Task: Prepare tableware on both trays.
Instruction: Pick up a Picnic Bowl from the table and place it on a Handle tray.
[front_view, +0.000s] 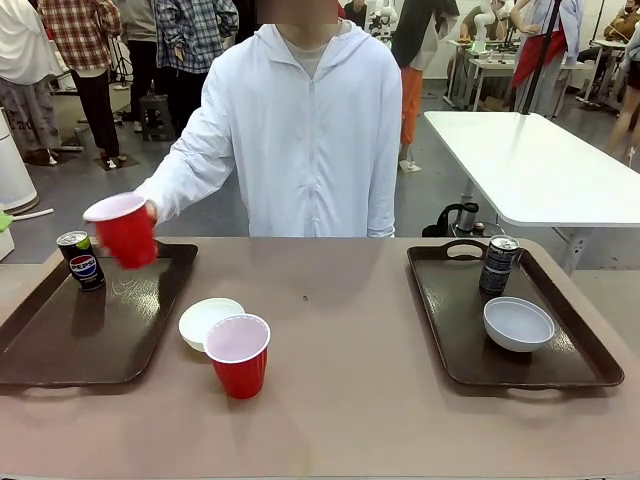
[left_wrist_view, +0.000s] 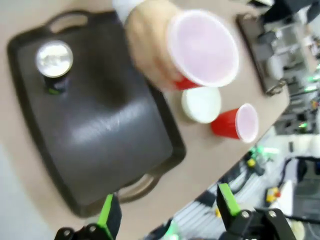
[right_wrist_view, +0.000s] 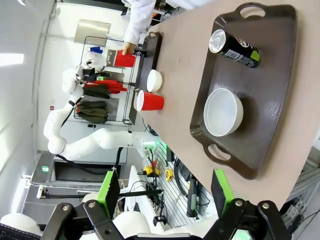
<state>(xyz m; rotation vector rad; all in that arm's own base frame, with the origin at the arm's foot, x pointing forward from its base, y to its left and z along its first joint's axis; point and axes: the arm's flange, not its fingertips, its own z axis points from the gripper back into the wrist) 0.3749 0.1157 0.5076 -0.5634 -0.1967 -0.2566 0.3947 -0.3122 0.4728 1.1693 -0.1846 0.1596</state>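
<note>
The person's hand holds a red cup (front_view: 122, 228) tilted over the back of the left tray (front_view: 90, 330), where a Pepsi can (front_view: 80, 260) stands. A second red cup (front_view: 238, 353) and a white bowl (front_view: 208, 322) rest on the table right of that tray. The right tray (front_view: 455, 330) carries a dark can (front_view: 498, 264) and a white bowl (front_view: 518, 323). My left gripper (left_wrist_view: 167, 210) hovers open high, short of the left tray's near edge. My right gripper (right_wrist_view: 165, 192) is open, high off the near side of the right tray (right_wrist_view: 272, 90).
The person in a white jacket (front_view: 310, 130) stands at the far edge, one arm stretched toward the left tray. Bare tabletop (front_view: 350, 300) lies between the two trays. Another white table (front_view: 530, 160) stands behind at the right.
</note>
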